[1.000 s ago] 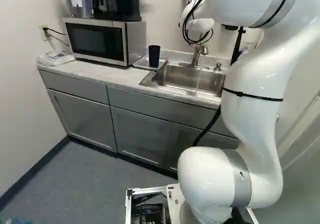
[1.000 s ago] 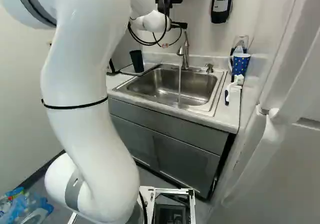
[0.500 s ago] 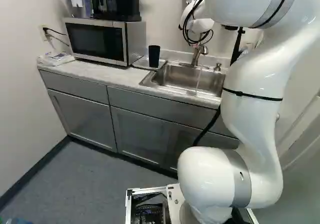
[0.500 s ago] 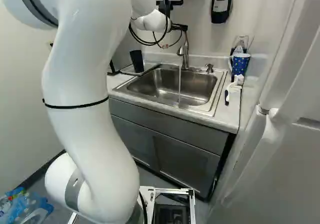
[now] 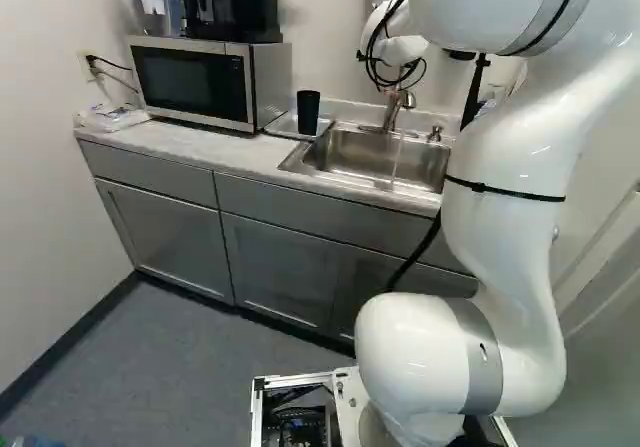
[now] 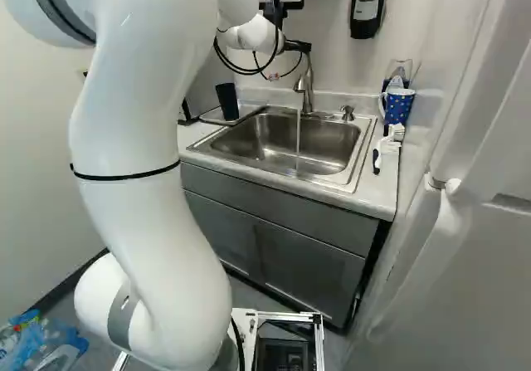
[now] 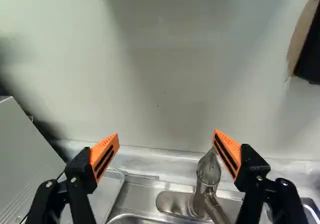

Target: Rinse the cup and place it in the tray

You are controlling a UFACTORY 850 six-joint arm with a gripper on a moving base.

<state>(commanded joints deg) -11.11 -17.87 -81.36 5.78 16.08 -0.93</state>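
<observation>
In the right base view, the gripper (image 6: 299, 46) is beside the top of the faucet (image 6: 307, 89), above the sink's back edge. The wrist view has the gripper (image 7: 166, 136) open, its orange pads wide apart with no object held; the faucet (image 7: 206, 176) stands close to one finger. A black cup (image 5: 308, 112) stands upright on the tray (image 5: 284, 125), between microwave and sink. Part of the tray (image 7: 109, 191) also shows in the wrist view beside the other finger, but the cup does not. Water (image 6: 298, 143) runs from the faucet into the sink (image 6: 280, 143).
The microwave (image 5: 200, 82) borders the tray, with a black appliance (image 5: 235, 5) on top. Right of the sink in the right base view are a blue dotted mug (image 6: 399, 105), a brush (image 6: 387, 145) and a soap pump (image 6: 347, 114). A dispenser (image 6: 368, 4) hangs on the wall.
The upper arm and gripper have shifted only very slightly beside the faucet. The base, cup and tray stand as before, and the water is still running.
</observation>
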